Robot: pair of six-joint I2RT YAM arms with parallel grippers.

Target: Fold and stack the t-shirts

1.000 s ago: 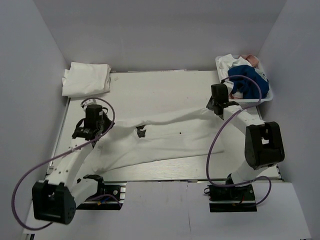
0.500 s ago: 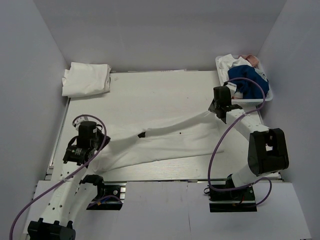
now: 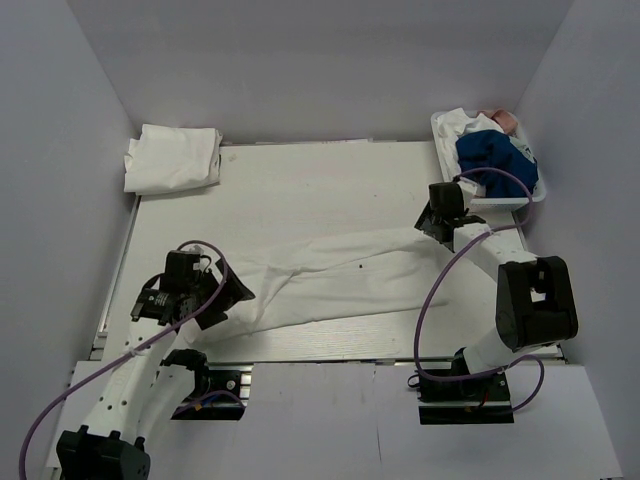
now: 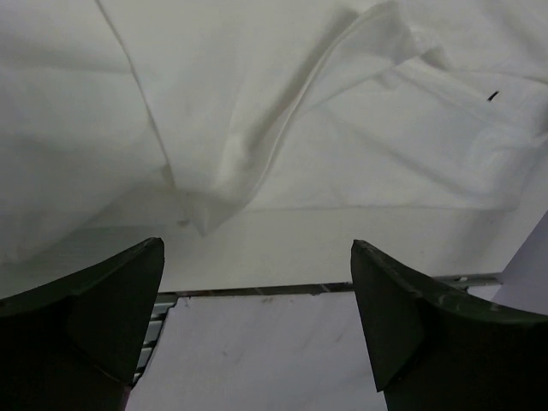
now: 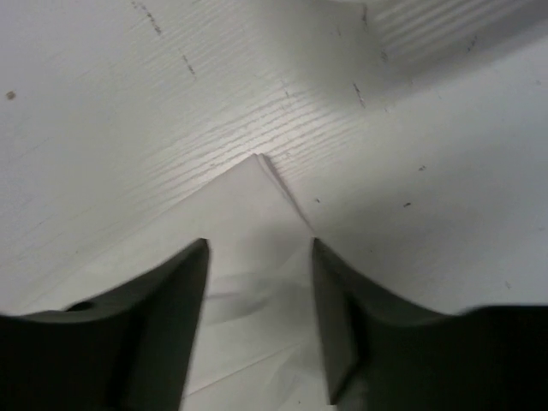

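While the white t-shirt (image 3: 340, 275) lies stretched in a long, loose band across the near half of the table (image 3: 300, 190), each end of it sits at a gripper. Left gripper (image 3: 237, 292) is at the shirt's left end, low over the table near its front edge. In the left wrist view, the left gripper (image 4: 257, 248) has its jaws spread wide with nothing between them. The t-shirt (image 4: 282, 111) lies just ahead of the fingertips, rumpled, with a folded ridge running diagonally and one corner pointing back toward the jaws. A small black mark shows on the cloth at far right of that view.

Right gripper (image 3: 432, 222) is at the shirt's right end, toward the far right of the table. In the right wrist view, the right gripper (image 5: 257, 244) has its jaws partly parted. The pointed corner of the t-shirt (image 5: 257, 214) lies flat on the table between the two fingers, its tip just past them; no pinch on it is visible.

Folded t-shirt (image 3: 172, 158) sits at the far left corner, well apart from both grippers. Basket (image 3: 535, 195) at the far right holds a blue garment (image 3: 490, 150) and some white cloth.
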